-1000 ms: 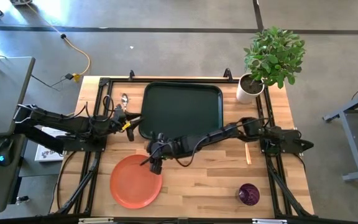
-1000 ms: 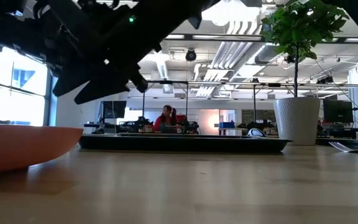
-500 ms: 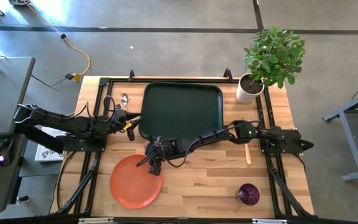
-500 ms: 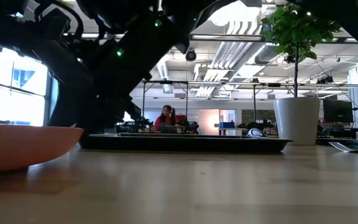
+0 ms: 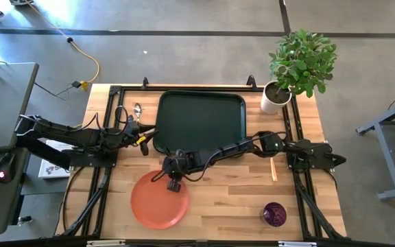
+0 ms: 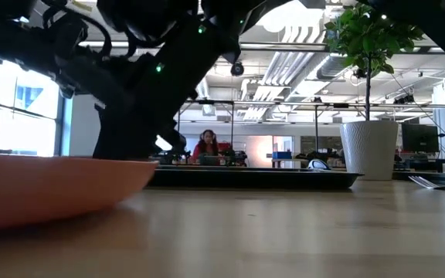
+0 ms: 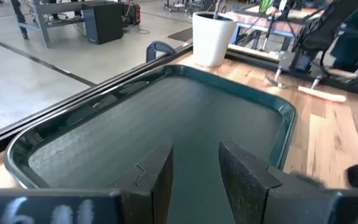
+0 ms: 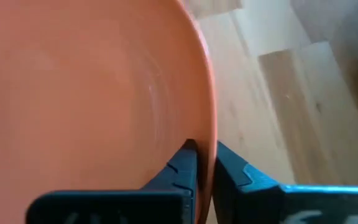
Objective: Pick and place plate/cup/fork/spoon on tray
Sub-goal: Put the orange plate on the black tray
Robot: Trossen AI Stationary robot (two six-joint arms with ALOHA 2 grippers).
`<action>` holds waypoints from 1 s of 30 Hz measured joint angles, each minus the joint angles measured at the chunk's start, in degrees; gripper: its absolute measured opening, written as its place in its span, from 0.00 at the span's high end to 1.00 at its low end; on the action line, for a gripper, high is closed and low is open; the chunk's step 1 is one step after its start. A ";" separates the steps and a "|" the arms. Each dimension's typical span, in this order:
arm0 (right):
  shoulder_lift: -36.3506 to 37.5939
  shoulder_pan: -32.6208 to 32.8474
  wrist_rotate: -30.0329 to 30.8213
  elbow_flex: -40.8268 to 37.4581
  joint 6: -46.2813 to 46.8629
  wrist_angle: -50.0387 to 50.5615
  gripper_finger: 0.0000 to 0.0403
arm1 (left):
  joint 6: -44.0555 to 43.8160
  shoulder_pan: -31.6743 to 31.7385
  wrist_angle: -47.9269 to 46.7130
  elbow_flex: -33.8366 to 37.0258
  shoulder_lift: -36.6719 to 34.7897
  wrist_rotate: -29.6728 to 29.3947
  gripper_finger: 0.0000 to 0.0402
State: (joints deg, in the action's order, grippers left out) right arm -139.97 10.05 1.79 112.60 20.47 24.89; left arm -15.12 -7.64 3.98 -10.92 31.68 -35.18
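The orange-red plate (image 5: pixel 158 202) lies at the near left of the table and fills the right wrist view (image 8: pixel 92 93). My right gripper (image 5: pixel 173 182) is shut on its far rim. The dark green tray (image 5: pixel 201 94) lies at the far middle. My left gripper (image 7: pixel 196 162) is open and empty, high over the tray's left edge (image 5: pixel 142 137). The spoon (image 5: pixel 137 110) lies left of the tray, its handle running under my left gripper. The fork (image 5: pixel 273 168) lies right of the tray. The purple cup (image 5: pixel 274 214) stands at the near right. My right gripper pinches the plate's raised rim (image 8: pixel 209 134) on its far right side, with one finger (image 8: pixel 185 163) inside the plate and one outside. The fingers come slanting down from the table's far right. Whether the plate's underside is clear of the table, I cannot tell.
A white plant pot (image 5: pixel 274 99) with a green plant stands at the far right corner. Dark frame rails run along the table's left and right sides. Bare wood lies between the plate and the cup.
My right gripper has come down onto the plate's far rim and then gone a little toward the table's right edge. The plate has moved with it toward the right.
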 joint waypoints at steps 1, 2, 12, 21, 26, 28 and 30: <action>0.45 -0.01 -1.31 0.00 -0.55 0.50 0.96 | -0.36 0.00 -0.49 0.00 0.02 0.02 0.70; 0.94 -0.12 -2.27 -0.02 -1.11 1.91 0.95 | -0.84 0.00 -0.93 0.01 0.02 0.17 0.70; 13.25 -1.14 2.92 -0.31 -9.40 19.01 1.00 | -1.23 -0.04 -1.04 0.02 0.02 2.13 0.70; 21.08 -3.83 9.88 -0.33 -10.94 27.25 1.00 | -1.25 -1.41 -1.15 0.02 0.02 3.99 0.70; 23.48 -7.22 8.98 -0.33 -11.55 27.72 1.00 | -0.81 -3.20 -1.21 0.02 0.04 3.95 0.70; 24.42 -8.96 10.01 -0.33 -11.34 28.80 1.00 | -0.74 -3.66 -1.13 0.02 0.03 3.62 0.70; 25.25 -10.98 12.62 -0.33 -10.44 29.97 1.00 | -0.23 -3.95 -1.16 0.02 0.04 3.55 0.70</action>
State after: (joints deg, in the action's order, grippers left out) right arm -114.72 -0.93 14.41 112.27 10.03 54.87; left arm -15.34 -11.59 2.82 -10.90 31.73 -31.63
